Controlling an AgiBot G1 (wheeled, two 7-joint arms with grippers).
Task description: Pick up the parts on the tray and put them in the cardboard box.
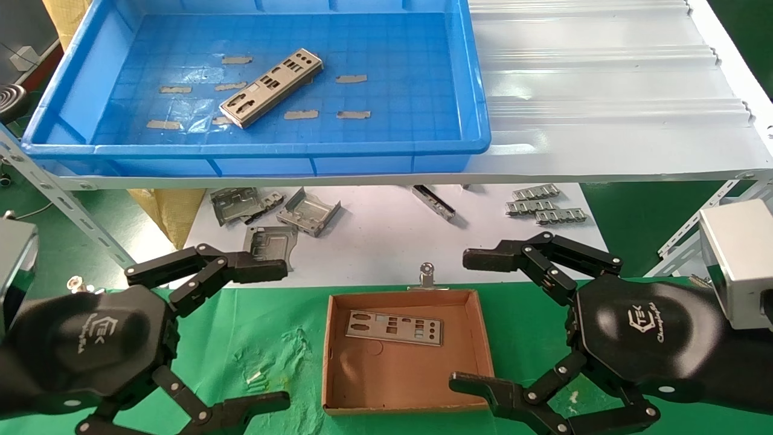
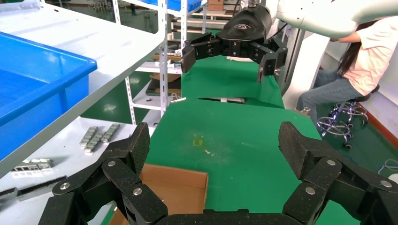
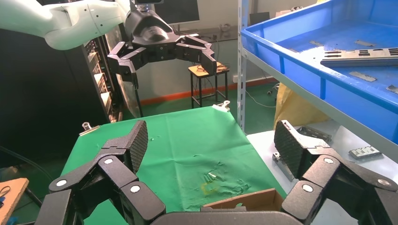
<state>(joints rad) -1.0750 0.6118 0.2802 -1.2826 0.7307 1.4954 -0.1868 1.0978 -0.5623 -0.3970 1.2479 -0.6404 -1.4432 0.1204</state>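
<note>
A stack of silver-grey punched plates (image 1: 270, 87) lies slantwise on the floor of the blue tray (image 1: 477, 96) on the upper shelf; it also shows in the right wrist view (image 3: 359, 55). Another plate (image 1: 394, 327) lies flat in the brown cardboard box (image 1: 480, 338) on the green cloth. My left gripper (image 1: 275, 332) is open and empty, left of the box. My right gripper (image 1: 468, 320) is open and empty, right of the box. Both hang low, near the box and well below the tray. A box corner shows in the left wrist view (image 2: 187, 185) and the right wrist view (image 3: 248, 200).
Bent grey brackets (image 1: 308, 211) and linked clip strips (image 1: 543, 206) lie on the white lower surface behind the box. A white corrugated sheet (image 1: 604, 90) lies right of the tray. Slotted shelf struts (image 1: 60, 199) stand at both sides. A person (image 2: 361, 51) sits beyond the table.
</note>
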